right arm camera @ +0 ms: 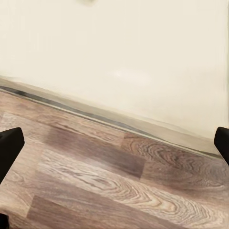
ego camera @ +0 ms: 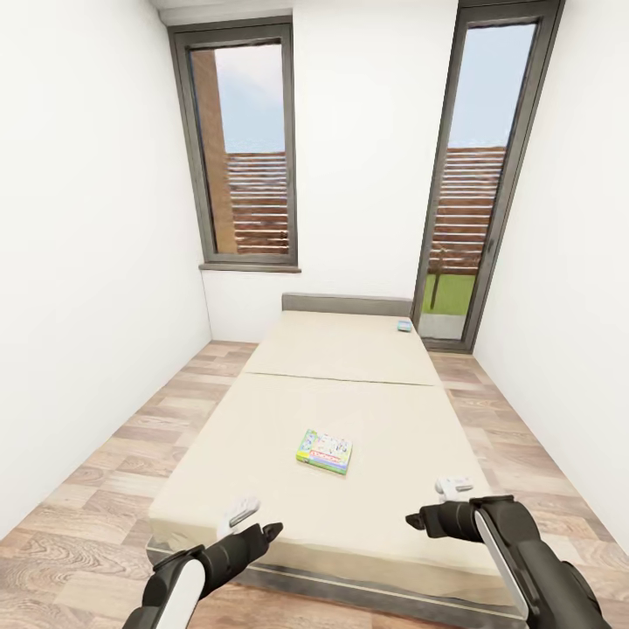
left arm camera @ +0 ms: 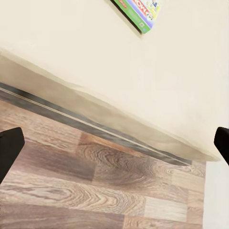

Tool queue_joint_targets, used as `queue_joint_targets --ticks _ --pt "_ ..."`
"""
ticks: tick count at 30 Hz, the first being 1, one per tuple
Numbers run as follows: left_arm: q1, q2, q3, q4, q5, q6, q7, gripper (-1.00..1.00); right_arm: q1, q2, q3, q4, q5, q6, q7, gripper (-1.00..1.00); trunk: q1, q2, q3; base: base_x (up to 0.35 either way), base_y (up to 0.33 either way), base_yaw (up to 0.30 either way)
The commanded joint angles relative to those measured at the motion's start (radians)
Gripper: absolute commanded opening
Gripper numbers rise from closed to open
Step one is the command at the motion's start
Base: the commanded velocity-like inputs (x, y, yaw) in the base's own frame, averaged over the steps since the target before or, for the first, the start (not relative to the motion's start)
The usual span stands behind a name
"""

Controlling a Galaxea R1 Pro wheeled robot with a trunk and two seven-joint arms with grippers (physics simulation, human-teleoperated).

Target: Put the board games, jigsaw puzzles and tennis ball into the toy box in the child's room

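— Two board games lay on the bed (ego camera: 262, 489), didn't they? Which way from the grippers?

— Both lay ahead. The bed ran lengthwise away from the robot, its foot edge just under both arms. The nearer board game (ego camera: 325, 451), green-edged and colourful, sat flat on the mattress, forward of the grippers and roughly between them. The farther board game (ego camera: 404, 326), a small teal box, rested well beyond it near the headboard, off toward the right arm's side.

— And the near box's long axis?

— It lay slightly askew, its longer side running roughly across the bed. The left wrist view caught its corner past the mattress edge.

— Which arm was closer?

— Hard to call; the left gripper (ego camera: 256, 528) seemed marginally nearer than the right gripper (ego camera: 433, 513).

— Their jaws?

— Both were spread wide and empty, fingertips at the wrist views' margins.

— So the reach?

— Forward over the foot edge, I'd judge.
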Motion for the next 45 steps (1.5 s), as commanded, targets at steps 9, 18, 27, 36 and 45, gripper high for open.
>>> queue_joint_targets --ticks 9,18,27,36,45 --pt "-0.001 0.005 0.001 0.008 0.009 0.003 0.008 1.00 -0.001 -0.004 0.000 0.007 0.001 -0.038 0.002 1.00 0.000 -0.001 -0.001 0.000 0.000 0.000" --pt "-0.001 0.008 0.000 0.029 0.009 -0.023 0.009 1.00 0.008 -0.007 0.004 0.012 0.004 -0.098 0.004 1.00 0.000 -0.001 -0.001 0.000 0.000 0.000" --pt "-0.001 0.009 0.001 0.032 0.015 -0.034 0.004 1.00 0.010 -0.002 0.007 0.004 0.003 -0.102 0.005 1.00 0.000 -0.001 -0.001 0.000 0.000 0.000" --pt "-0.001 0.010 -0.003 0.032 0.010 -0.037 0.009 1.00 0.007 -0.002 0.002 0.000 0.002 -0.096 0.004 1.00 0.000 -0.001 -0.001 0.000 0.000 0.000" --pt "-0.001 0.011 -0.005 0.030 0.007 -0.041 0.002 1.00 0.002 -0.006 -0.004 -0.002 -0.001 -0.092 0.004 1.00 0.000 -0.001 -0.001 0.000 0.000 0.000"
